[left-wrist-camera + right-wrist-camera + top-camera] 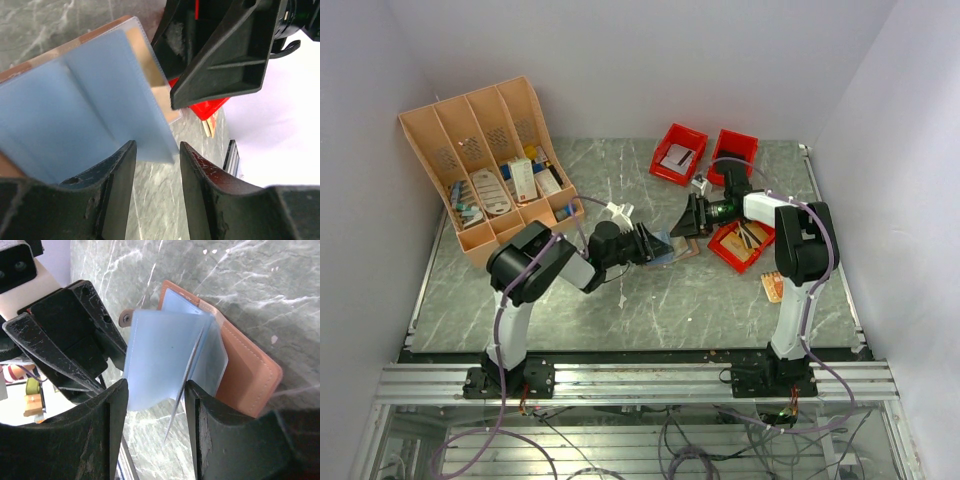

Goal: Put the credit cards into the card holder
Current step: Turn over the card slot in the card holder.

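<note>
The left pincer is seen half spread, and a corner of the blue sleeves reaches down into its gap. Whether the leaf is pinched cannot be told. The right pincer is likewise half spread, with the fanned sleeves framed between its fingers; a grip there cannot be confirmed either. The two pincers are pointed at each other near the middle of the counter, very close together.

The card holder is found between them, opened out. Its tan cover is laid on the counter and its snap tab is turned toward the left pincer.

Just behind the right pincer a red bin is placed, and cards are held in it. Farther back a second red bin contains a pale flat piece, while a third is partly hidden by the right arm. A small orange item is left beside that arm's column. At the far left, an orange slotted rack is filled with small items.
</note>
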Available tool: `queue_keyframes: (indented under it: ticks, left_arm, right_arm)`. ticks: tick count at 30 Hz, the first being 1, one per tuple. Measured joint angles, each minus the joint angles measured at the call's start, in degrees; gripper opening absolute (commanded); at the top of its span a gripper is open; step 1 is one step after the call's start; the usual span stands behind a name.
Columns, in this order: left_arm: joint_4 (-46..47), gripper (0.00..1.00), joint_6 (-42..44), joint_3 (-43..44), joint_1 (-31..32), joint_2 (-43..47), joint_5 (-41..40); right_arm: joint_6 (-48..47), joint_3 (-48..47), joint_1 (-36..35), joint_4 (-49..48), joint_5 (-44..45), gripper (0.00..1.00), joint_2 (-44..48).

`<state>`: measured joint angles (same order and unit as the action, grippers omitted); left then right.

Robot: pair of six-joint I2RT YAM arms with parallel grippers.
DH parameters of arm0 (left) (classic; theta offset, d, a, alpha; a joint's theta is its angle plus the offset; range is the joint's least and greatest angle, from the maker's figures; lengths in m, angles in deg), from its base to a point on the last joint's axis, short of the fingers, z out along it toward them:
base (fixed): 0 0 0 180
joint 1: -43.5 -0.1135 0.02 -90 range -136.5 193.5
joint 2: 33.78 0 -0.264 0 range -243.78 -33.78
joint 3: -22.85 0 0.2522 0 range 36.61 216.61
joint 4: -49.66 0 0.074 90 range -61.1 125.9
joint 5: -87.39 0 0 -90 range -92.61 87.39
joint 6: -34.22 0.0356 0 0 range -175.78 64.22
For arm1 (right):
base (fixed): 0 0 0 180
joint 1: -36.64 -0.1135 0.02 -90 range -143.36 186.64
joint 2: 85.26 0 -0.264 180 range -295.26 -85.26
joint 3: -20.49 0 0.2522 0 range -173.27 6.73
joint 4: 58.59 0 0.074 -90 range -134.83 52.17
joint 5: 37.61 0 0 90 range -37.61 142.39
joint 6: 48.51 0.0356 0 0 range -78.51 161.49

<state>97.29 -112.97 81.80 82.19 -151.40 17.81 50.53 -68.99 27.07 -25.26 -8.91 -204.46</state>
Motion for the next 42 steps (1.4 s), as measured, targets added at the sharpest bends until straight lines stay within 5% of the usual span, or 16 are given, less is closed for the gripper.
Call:
queue_keyframes:
  ticks: [9,16,20,25,27,42]
  left_arm:
    - [-9.09,0.49,4.24,-4.59,0.00,10.71,-5.68]
    - [-21.35,0.48,9.73,-7.10,-0.02,24.39,-13.16]
    - [-25.81,0.49,12.70,-7.45,-0.02,31.50,-16.85]
    - [-26.08,0.72,14.75,-11.19,-0.13,39.43,-20.96]
    - [-25.05,0.81,14.71,-13.16,-0.44,41.44,-21.81]
    - [-23.74,0.80,13.35,-20.55,-3.50,46.42,-19.08]
  right_arm:
    - [-1.62,0.00,1.09,0.33,3.28,0.48,0.22]
    - [-7.65,1.05,1.11,0.96,14.12,0.47,7.58]
    - [-12.44,2.78,1.14,-1.07,16.13,0.29,15.65]
    - [-18.80,6.05,-0.48,-4.42,14.93,0.20,20.20]
    - [-20.74,7.23,-2.62,-4.74,15.04,0.19,20.15]
    - [-25.18,0.20,-10.62,3.26,30.08,0.02,7.10]
